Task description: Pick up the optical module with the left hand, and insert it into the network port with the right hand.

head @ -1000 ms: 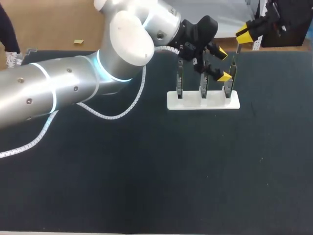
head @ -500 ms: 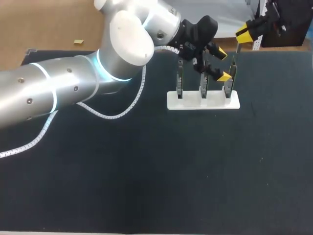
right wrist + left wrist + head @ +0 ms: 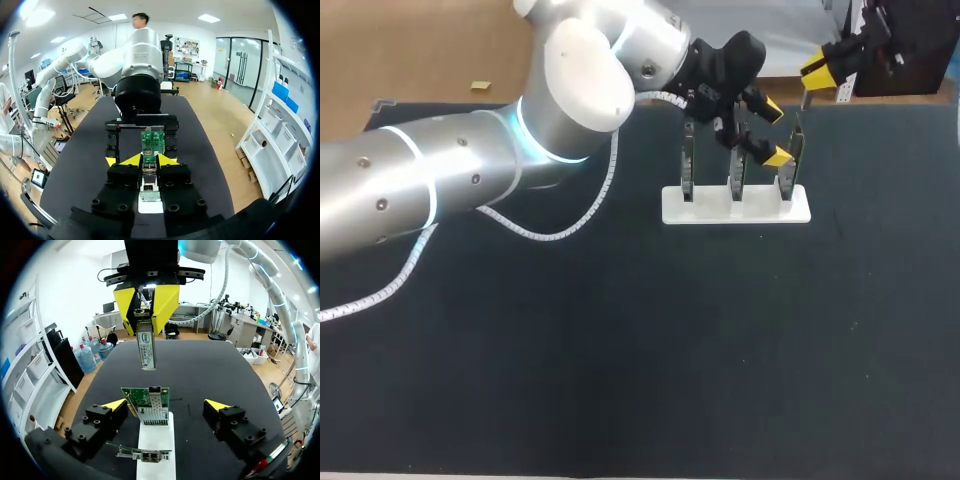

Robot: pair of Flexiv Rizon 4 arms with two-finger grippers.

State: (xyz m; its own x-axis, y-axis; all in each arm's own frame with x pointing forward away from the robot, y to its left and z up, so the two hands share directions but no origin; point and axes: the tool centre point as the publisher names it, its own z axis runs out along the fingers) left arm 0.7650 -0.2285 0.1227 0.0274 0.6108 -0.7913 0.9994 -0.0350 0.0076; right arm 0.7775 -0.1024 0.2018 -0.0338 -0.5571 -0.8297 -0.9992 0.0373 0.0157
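Note:
My right gripper [image 3: 817,70] hangs above the table's far right edge, shut on the optical module [image 3: 146,346], a slim metal bar that points down from its yellow fingers [image 3: 165,300]. In the right wrist view the module [image 3: 148,169] sits between my own tips, with a green board [image 3: 152,142] straight ahead. My left gripper [image 3: 774,132] stands open over the white base [image 3: 735,208]. A green circuit board with a metal network port [image 3: 150,407] stands upright between its spread fingers [image 3: 114,405], touching neither.
The white base carries three upright boards, the left one [image 3: 688,160] apart from my left gripper. My left arm [image 3: 470,170] and its white cable [image 3: 555,232] stretch across the table's left half. Dark mat [image 3: 720,350] covers the table.

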